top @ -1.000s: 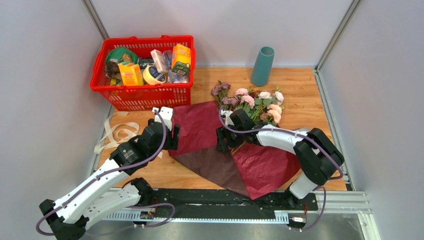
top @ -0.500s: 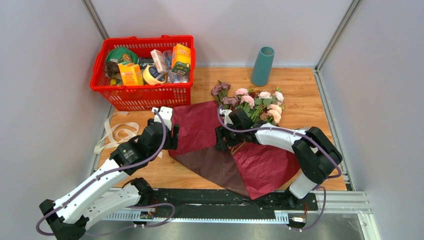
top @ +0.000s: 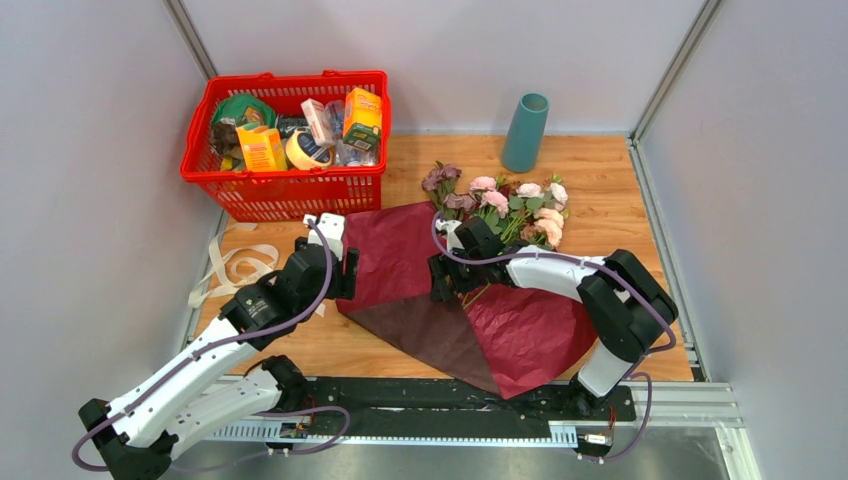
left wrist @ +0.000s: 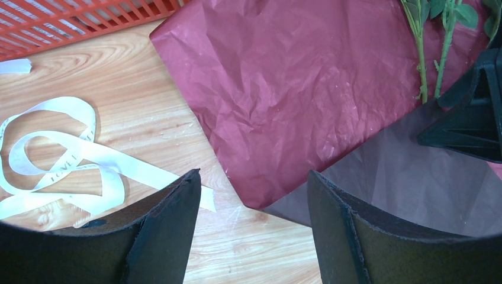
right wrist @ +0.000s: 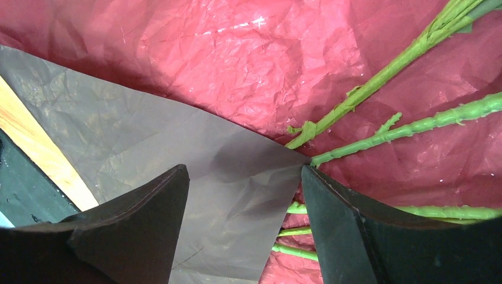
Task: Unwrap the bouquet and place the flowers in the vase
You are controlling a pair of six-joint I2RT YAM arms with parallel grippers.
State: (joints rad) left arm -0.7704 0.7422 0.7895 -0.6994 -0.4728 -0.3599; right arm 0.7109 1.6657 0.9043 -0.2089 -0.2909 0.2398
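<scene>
The bouquet lies unwrapped. Its burgundy paper [top: 400, 255] is spread flat on the table, with a darker grey-brown sheet [top: 440, 335] overlapping it. The flowers [top: 505, 205] lie at the paper's far edge, their green stems [right wrist: 379, 83] running across the paper. The teal vase [top: 525, 132] stands upright at the back. My right gripper [top: 445, 280] is open low over the stem ends and the sheet's corner [right wrist: 244, 177], gripping nothing. My left gripper [top: 345, 272] is open above the paper's left corner [left wrist: 254, 195], empty.
A red basket [top: 285, 190] full of packaged goods stands at the back left. The loose cream ribbon [top: 235, 265] lies on the wood left of the paper [left wrist: 59, 160]. Grey walls close in both sides and the back.
The right gripper's jaws have opened a little wider and its arm has shifted slightly left. The left arm, paper and flowers have not moved.
</scene>
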